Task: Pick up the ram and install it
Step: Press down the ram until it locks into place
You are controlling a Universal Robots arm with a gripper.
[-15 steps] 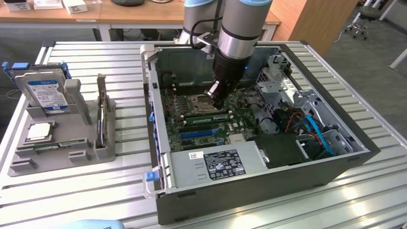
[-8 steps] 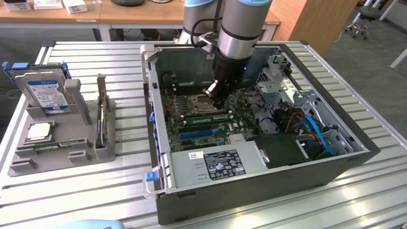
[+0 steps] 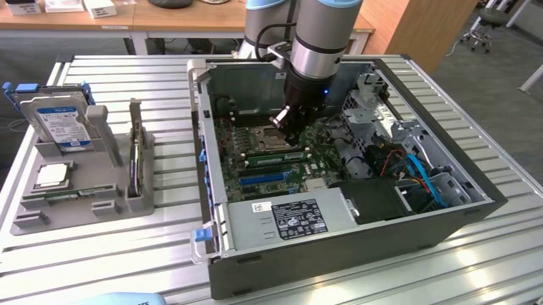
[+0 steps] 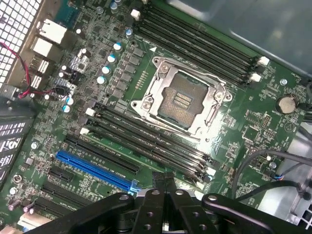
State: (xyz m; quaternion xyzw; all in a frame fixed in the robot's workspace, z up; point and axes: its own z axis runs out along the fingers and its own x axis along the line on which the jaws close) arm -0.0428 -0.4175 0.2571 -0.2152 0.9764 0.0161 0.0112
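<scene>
The ram (image 3: 75,194), a thin green stick, lies flat in the grey parts tray (image 3: 25,219) at the exterior view's left, far from my gripper. My gripper (image 3: 287,131) hangs inside the open computer case, low over the motherboard (image 3: 254,171) beside the CPU socket (image 3: 261,135). In the wrist view its black fingertips (image 4: 157,181) are pressed together, so the gripper (image 4: 163,179) is shut with nothing between them. Just beyond the tips run long black memory slots (image 4: 146,141), and past them sits the open CPU socket (image 4: 183,100). One of the slots holds a green stick.
The tray also holds a hard drive (image 3: 63,124) standing upright, a square silver processor (image 3: 53,175) and an upright bracket (image 3: 136,149). Inside the case are a power supply (image 3: 293,219), drive cage (image 3: 373,101) and blue cables (image 3: 424,175). A blue expansion slot (image 4: 95,170) lies near the fingertips.
</scene>
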